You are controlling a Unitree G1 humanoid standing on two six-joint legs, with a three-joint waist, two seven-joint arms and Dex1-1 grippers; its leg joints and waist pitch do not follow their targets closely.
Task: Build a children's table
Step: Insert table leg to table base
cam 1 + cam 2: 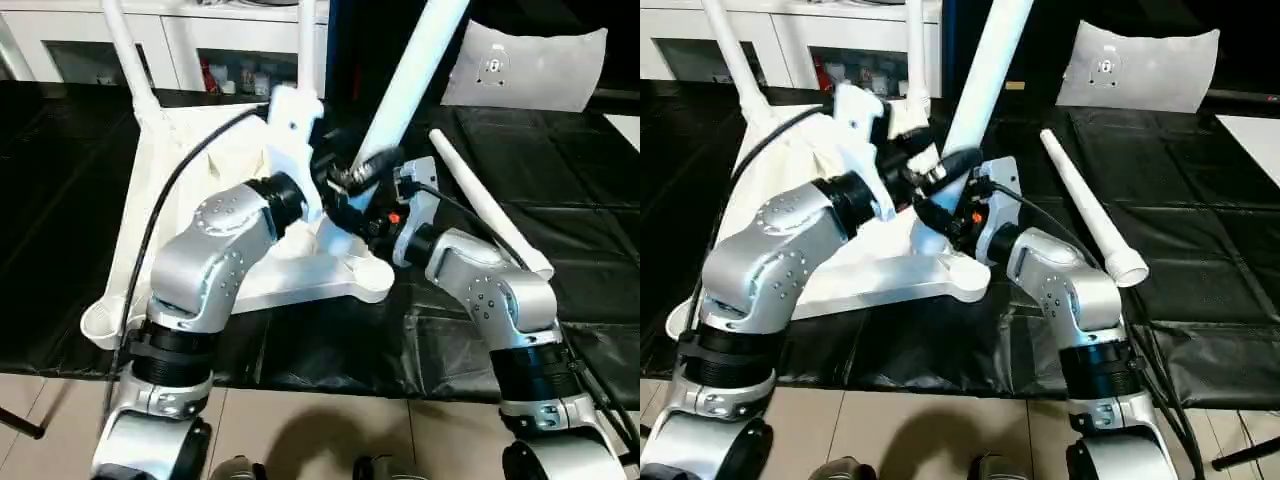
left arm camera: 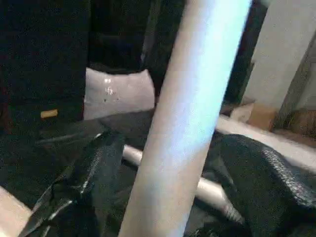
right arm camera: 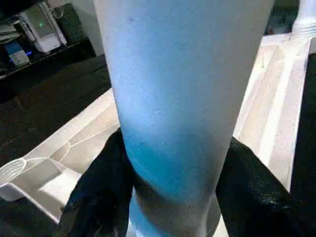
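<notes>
We clamp our right tool (image 3: 173, 197) low on the smooth, stiff, light leg (image 1: 405, 90) near its socket, while our left tool (image 2: 168, 187) stands open around it

**Around the work area: padding, pillow and cabinets**

A black padded cover (image 1: 560, 190) lies over the counter, wrinkled along its near edge. At the far right of it a pale grey pillow (image 1: 525, 65) leans upright, a small printed mark on its face. Behind the counter, a white cabinet (image 1: 190, 40) with glass-fronted doors lines the back wall; small items, some red, sit blurred on its shelf (image 1: 232, 75). Below the counter's near edge runs a light beige floor (image 1: 330, 430).
</notes>
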